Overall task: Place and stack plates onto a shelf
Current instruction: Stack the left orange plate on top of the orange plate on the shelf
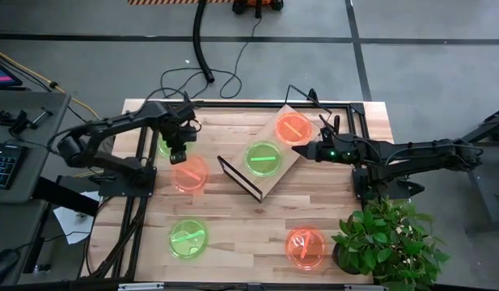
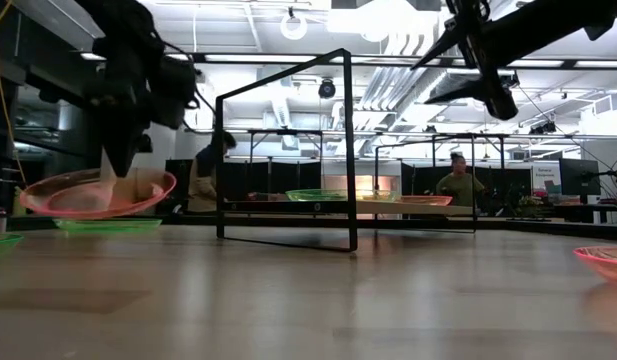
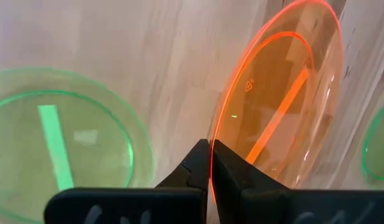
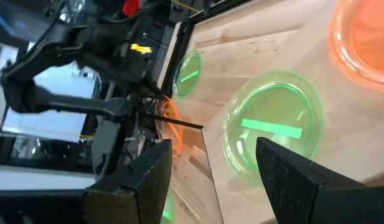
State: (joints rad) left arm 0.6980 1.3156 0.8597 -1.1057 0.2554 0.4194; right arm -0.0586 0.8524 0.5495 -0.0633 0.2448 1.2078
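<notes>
Left hand: my left hand [image 1: 181, 153] is pinched tight on the rim of an orange plate [image 1: 190, 174], fingers [image 3: 201, 167] closed right on its edge.
Held plate: off the desk [image 1: 241, 234], tilted in the low view, left of the shelf [image 1: 275, 166].
Behind it: a green plate [image 1: 163, 145] on the desk, partly under my left arm.
Right hand: my right hand [image 1: 302, 150] hovers over the shelf, fingers [image 4: 291, 180] part open, holding nothing.
Shelf: angled across the desk's middle, carrying a green plate [image 1: 263, 157] and an orange plate [image 1: 293, 128] side by side.
Near edge: one green plate [image 1: 188, 238] and one orange plate [image 1: 305, 246] flat on the desk, well apart.
Corner: a plant [image 1: 388, 242] beside that orange one.
</notes>
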